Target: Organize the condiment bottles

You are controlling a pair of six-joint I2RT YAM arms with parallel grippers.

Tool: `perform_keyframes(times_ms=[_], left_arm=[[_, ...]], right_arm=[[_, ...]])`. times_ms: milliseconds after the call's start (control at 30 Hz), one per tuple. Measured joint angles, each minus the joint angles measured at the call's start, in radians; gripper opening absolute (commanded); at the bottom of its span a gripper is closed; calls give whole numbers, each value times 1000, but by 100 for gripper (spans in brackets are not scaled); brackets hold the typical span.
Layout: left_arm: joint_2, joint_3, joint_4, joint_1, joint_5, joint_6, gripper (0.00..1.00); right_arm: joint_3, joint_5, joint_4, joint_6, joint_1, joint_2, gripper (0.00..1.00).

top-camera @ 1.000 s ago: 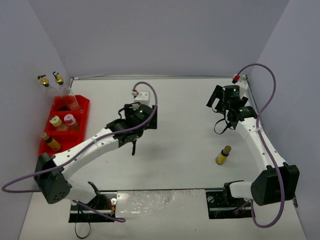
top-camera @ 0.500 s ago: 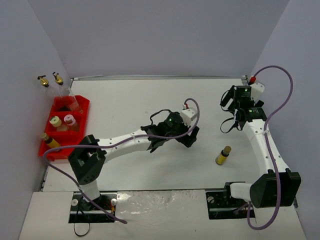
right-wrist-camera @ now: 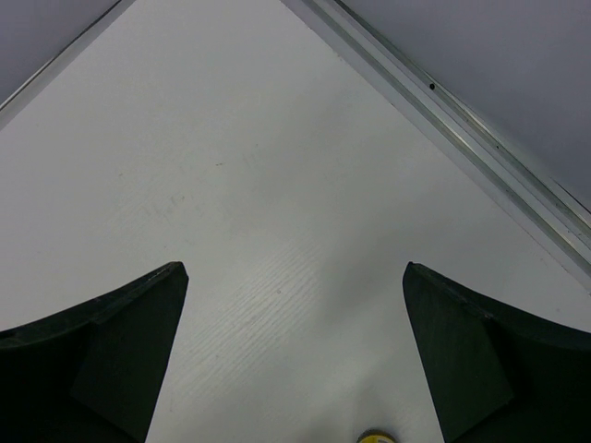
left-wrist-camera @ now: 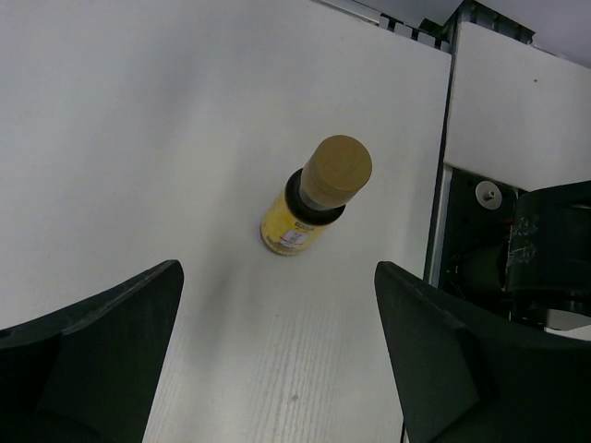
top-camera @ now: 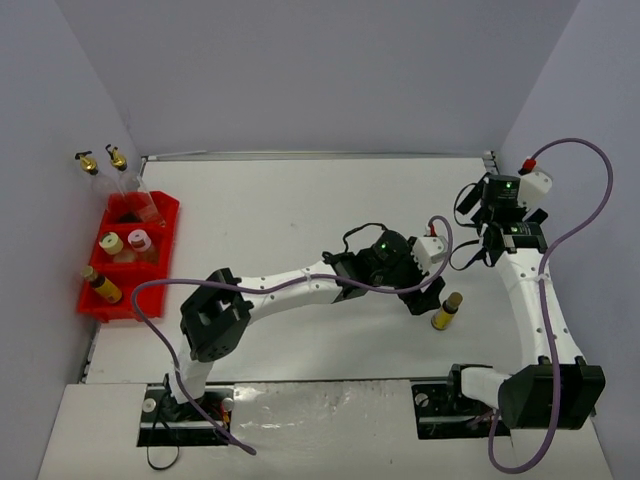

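Note:
A slim yellow bottle with a brown cap (top-camera: 446,311) stands alone on the table at the right. In the left wrist view the same bottle (left-wrist-camera: 314,198) stands just ahead of my left gripper (left-wrist-camera: 277,305), which is open and empty. In the top view the left gripper (top-camera: 420,298) is right beside the bottle, on its left. My right gripper (top-camera: 492,222) is open and empty, raised near the back right corner; it also shows in the right wrist view (right-wrist-camera: 295,369). The other bottles are in the red tray (top-camera: 166,215): two tall clear ones (top-camera: 128,180), a yellow-capped one (top-camera: 111,243), a pink-capped one (top-camera: 139,240) and a slim yellow one (top-camera: 102,285).
The tray sits against the left wall. A metal rail (right-wrist-camera: 462,120) runs along the table's back right edge under the right gripper. The right arm's base plate (left-wrist-camera: 517,268) lies at the table's front edge.
My left arm has swung from the table's middle far to the right, up to the lone bottle. My right arm has drawn back toward the right wall.

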Motion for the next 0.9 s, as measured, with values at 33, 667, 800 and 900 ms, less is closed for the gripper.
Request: perform_keyframes(times_ms=[33,667,800,900], left_arm=[[14,15,-5,0,9,4,81],[241,196,-60,-16,70,52,81],[250,218,-61,-30,84,52,81],[264,244,-60,-41,94,52,80]], right_arm=[[-2,3,-2,3,-2,-14,100],[-23,17,-65,10,-17,-122,100],[-24,17,-75,10,-18,-130,100],[-24,17,-78,9,-18,-139,100]])
